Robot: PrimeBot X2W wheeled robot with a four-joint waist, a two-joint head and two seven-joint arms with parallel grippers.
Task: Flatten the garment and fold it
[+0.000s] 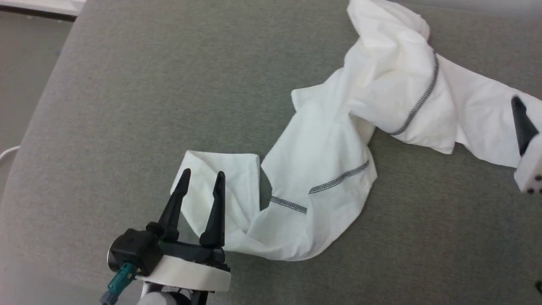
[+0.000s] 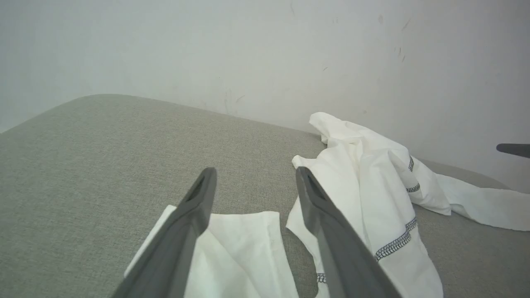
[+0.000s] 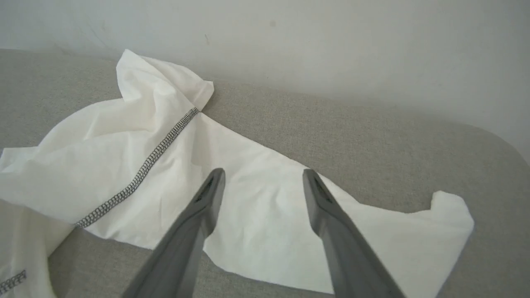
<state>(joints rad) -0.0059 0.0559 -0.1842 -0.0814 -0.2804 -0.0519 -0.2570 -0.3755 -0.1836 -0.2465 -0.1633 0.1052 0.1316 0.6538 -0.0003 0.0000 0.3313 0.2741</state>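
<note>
Left gripper (image 1: pixel 203 173) and right gripper (image 3: pixel 263 171) gaped empty over the twisted T-shirt (image 1: pixel 338 140). Pinching doubled layers could keep it bunched.

Before me: one grey woven-fabric bench (image 1: pixel 127 106) with rounded corners, a pale scuffed wall (image 2: pixel 248 49) behind it, a thin white cable (image 1: pixel 9 151) at my left.

Soft, even, bright light; faint shadows, sharp centre, wrist views bowed at edges
</note>
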